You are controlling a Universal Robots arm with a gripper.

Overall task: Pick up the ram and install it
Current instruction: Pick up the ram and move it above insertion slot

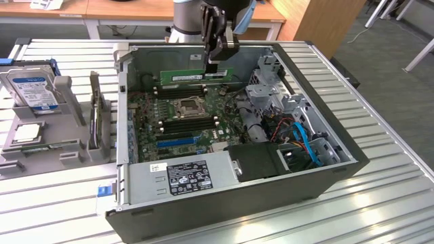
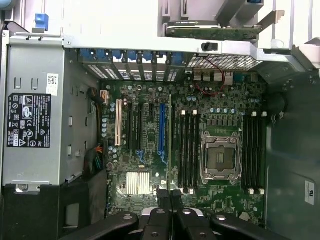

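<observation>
Over the open case (image 1: 318, 183), the gripper (image 1: 215, 66) has its jaws clamped on the ram (image 1: 186, 77), its long axis parallel to the black memory slots (image 1: 184, 122) underneath.

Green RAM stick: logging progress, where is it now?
Exterior view, upper middle: the thin green RAM stick is held in the black gripper, above the black memory slots.

Nothing can be read. The black label (image 1: 188, 178) on the power supply (image 1: 146, 189) shows only tiny marks; the blue sticker (image 1: 34, 90) on the hard drive (image 1: 16, 80) is illegible.
</observation>
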